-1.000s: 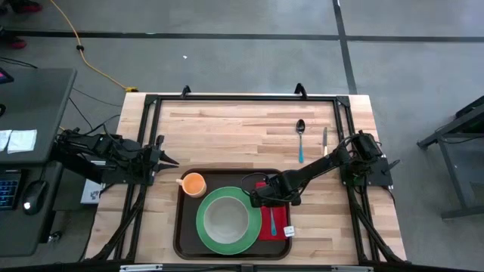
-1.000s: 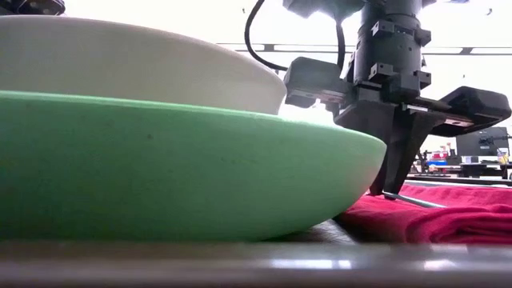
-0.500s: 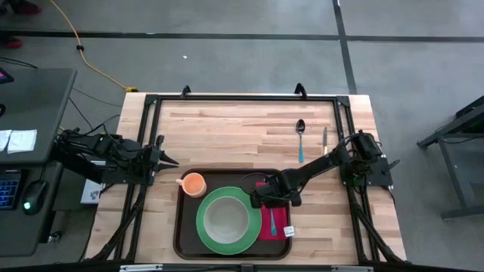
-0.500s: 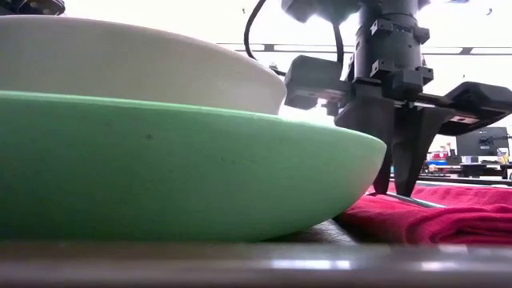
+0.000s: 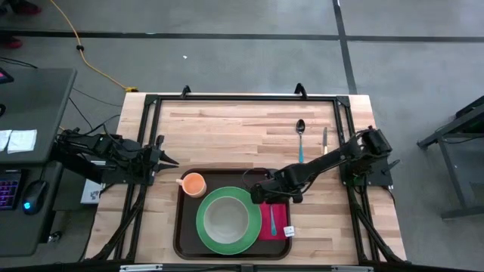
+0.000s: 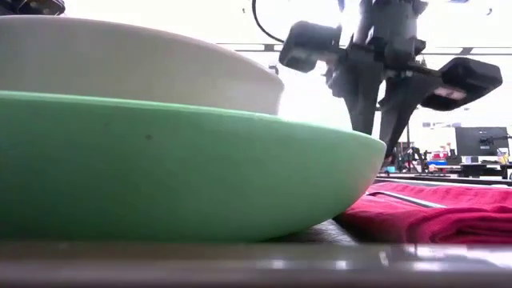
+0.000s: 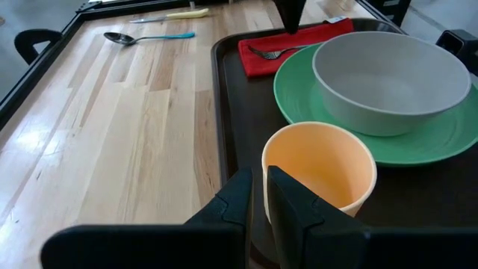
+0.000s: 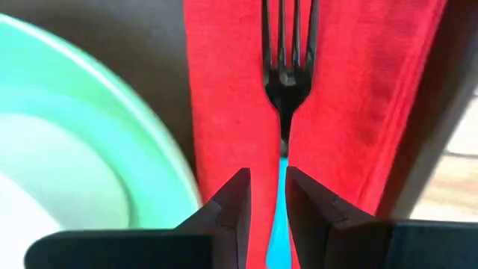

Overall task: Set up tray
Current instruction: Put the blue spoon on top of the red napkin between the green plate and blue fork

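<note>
Right pincer (image 6: 374, 142) lifted off fork (image 8: 286, 52), napkin (image 8: 343, 90), tines only wrist-visible

Tray (image 5: 181, 227) holds cup (image 5: 193, 183) left, plate (image 5: 224, 219) w/ bowl (image 5: 225, 217) centre, fork (image 5: 272, 220) on napkin (image 5: 278, 224) right — spoon (image 5: 300, 139) behind.

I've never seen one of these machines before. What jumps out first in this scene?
The laid meal setting: a dark brown tray at the table's near edge holds a green plate with a pale bowl on it, an orange cup and a red napkin. A blue-handled fork lies on the napkin, with the right gripper hovering just above it, fingers slightly apart. A spoon and knife wait on the bare wood beyond.
</note>
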You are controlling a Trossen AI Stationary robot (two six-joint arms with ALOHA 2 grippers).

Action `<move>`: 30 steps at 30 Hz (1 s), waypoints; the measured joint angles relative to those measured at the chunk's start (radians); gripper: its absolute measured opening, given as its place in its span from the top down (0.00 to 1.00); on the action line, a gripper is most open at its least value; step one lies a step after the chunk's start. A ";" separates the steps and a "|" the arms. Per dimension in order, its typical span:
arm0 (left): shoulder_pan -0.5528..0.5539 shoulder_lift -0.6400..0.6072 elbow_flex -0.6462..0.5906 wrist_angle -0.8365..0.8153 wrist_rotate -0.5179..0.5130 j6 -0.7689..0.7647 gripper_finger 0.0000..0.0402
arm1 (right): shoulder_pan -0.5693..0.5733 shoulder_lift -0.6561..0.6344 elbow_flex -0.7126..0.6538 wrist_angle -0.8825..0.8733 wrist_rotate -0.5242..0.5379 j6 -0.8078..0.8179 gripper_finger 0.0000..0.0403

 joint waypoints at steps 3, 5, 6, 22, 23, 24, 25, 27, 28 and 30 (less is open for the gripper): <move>0.000 0.000 0.000 0.000 0.000 0.000 0.82 | 0.000 -0.033 0.000 -0.039 0.006 0.000 0.85; 0.000 0.000 0.000 0.000 0.000 0.000 0.82 | 0.000 -0.055 0.000 -0.069 0.014 0.000 0.86; 0.000 0.000 0.000 0.000 0.000 0.000 0.82 | 0.000 -0.068 0.000 -0.088 0.020 -0.001 0.86; 0.000 0.000 0.000 0.001 0.000 -0.002 0.82 | -0.034 -0.203 0.000 -0.464 0.070 -0.017 0.88; 0.000 0.000 0.000 0.001 0.000 -0.002 0.82 | -0.037 -0.211 0.000 -0.486 0.077 -0.018 0.88; 0.000 0.000 0.000 0.001 0.000 -0.002 0.82 | -0.041 -0.220 0.000 -0.505 0.086 -0.019 0.88; 0.000 0.000 0.000 0.001 0.000 -0.002 0.82 | -0.047 -0.229 0.000 -0.521 0.096 -0.019 0.89; 0.000 0.000 0.000 0.001 0.000 -0.002 0.82 | -0.061 -0.249 0.000 -0.554 0.113 -0.026 0.88; 0.000 0.000 0.000 0.001 0.000 -0.002 0.82 | -0.071 -0.259 0.000 -0.569 0.117 -0.029 0.88; 0.000 0.000 0.000 0.001 0.000 -0.002 0.82 | -0.091 -0.277 0.000 -0.594 0.126 -0.036 0.88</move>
